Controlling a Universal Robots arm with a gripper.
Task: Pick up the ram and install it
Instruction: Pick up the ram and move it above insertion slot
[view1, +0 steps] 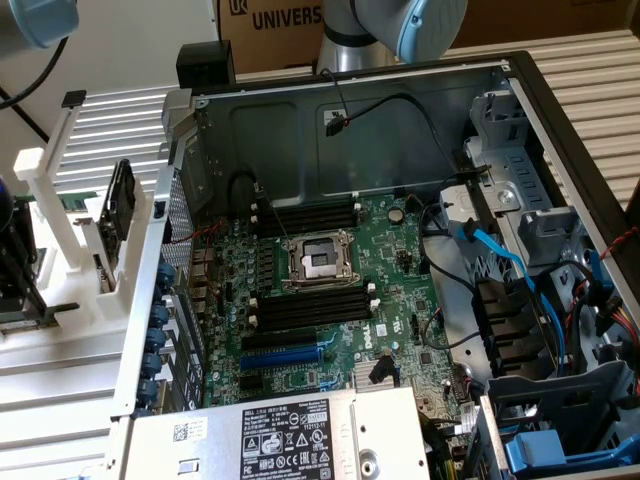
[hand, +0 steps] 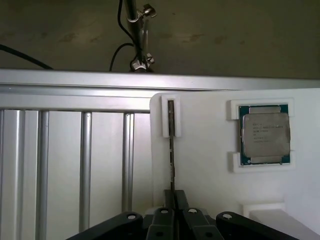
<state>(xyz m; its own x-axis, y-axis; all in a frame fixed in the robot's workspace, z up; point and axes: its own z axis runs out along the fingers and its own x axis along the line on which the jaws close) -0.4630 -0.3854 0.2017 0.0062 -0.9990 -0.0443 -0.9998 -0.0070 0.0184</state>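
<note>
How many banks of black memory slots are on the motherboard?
2: one bank between the processor socket and the case's back wall; the other on the socket's opposite side.

Slatted aluminium table: open computer case, white holder on it.

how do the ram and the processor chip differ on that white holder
The ram stands on edge in a narrow slot; the processor chip lies flat in a square recess. The ram looks long and thin; the processor chip is square with a silver lid. The pincer grips the ram near its middle; the processor chip is untouched. Both sit in the white holder.
</note>
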